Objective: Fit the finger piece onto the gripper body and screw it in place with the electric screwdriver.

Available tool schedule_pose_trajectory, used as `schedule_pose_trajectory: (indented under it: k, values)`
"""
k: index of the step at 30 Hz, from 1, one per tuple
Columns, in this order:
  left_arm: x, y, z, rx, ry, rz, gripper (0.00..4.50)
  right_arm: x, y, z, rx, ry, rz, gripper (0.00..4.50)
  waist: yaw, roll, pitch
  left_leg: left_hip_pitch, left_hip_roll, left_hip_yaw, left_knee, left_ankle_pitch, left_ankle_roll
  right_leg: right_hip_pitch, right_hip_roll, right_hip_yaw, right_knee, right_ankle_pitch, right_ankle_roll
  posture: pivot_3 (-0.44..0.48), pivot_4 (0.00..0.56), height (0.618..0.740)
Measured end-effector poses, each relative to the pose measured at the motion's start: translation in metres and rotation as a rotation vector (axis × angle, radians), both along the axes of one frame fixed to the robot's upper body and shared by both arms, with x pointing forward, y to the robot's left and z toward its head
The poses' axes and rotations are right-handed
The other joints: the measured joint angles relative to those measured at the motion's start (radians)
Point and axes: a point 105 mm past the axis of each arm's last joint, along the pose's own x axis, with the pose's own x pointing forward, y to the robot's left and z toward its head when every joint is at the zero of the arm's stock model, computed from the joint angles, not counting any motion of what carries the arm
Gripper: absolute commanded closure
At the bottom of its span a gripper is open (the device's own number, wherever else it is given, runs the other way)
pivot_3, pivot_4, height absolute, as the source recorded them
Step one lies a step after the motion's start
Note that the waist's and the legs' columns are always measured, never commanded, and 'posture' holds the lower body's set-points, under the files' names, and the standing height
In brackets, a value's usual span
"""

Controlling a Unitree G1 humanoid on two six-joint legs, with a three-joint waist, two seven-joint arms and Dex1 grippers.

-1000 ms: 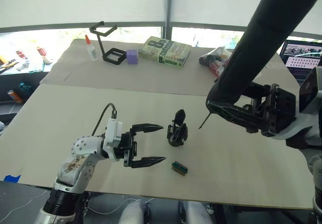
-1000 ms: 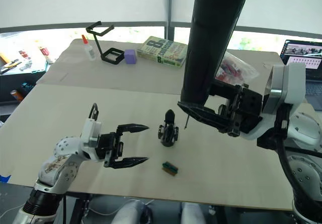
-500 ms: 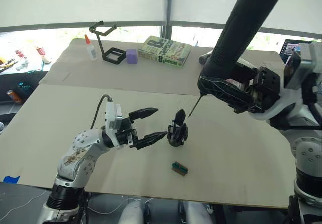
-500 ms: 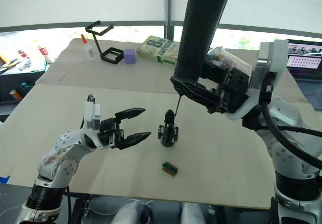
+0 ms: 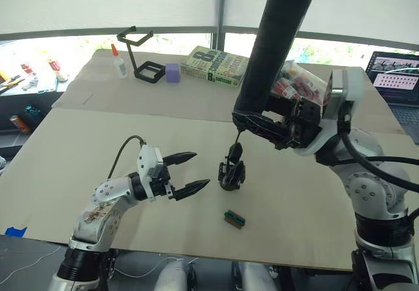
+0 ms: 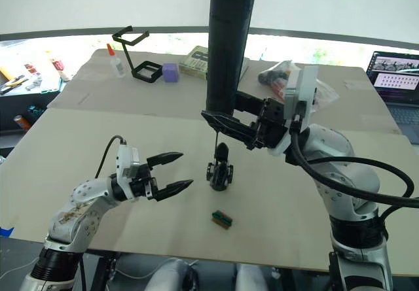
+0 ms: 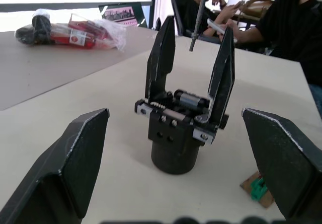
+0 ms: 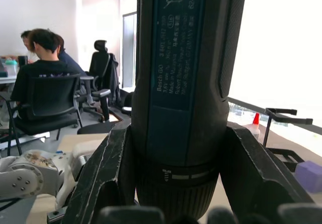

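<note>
Right end effector: [image 6: 252, 131] clamped on the electric screwdriver [image 6: 227, 49], which stands nearly upright, its thin bit pointing down just over the top of the gripper body [image 6: 220, 171].
Left end effector: [image 6: 171, 171] fingers apart, holding nothing, on the worktop's [image 6: 78, 140] near left, aimed at the gripper body from its left and a little apart from it.
Gripper body: standing on its round base at the middle of the worktop; in the left wrist view two pointed black fingers rise from it.
Finger piece: [image 7: 223, 75] judged to be already seated on the body, as the upright finger under the bit in the left wrist view; which of the two is the new one cannot be told for sure.
Just changed: over the last second the screwdriver swung in from the right and tipped upright, so the bit now hangs above the body instead of off to its right. The left end effector reached toward the body, then drew slightly back.
Meaning: fitting looks done; the work has passed to lining the bit up for screwing.
Next need: lower the bit squarely onto the screw head, with the left end effector steadying the body.
Risk: the body is unheld and could tip or turn under the bit.
Nearby: a small green-and-brown block [image 6: 221, 218] lies just near of the body.
</note>
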Motion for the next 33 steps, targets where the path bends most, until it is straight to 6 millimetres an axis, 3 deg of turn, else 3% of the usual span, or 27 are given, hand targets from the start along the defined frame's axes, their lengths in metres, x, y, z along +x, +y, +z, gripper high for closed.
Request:
schedule_pose_trajectory:
  k: [33]
  values:
    - [-0.013,-0.018,-0.017,0.065,-0.043,-0.105,0.0,0.009,0.006,-0.033,-0.103,0.135,0.018,2.57,-0.001,0.0,0.0,-0.001,0.0,0.0,0.0,0.0,0.0,-0.001,0.0,-0.001,0.0,0.0,0.0,0.0,0.15,0.74]
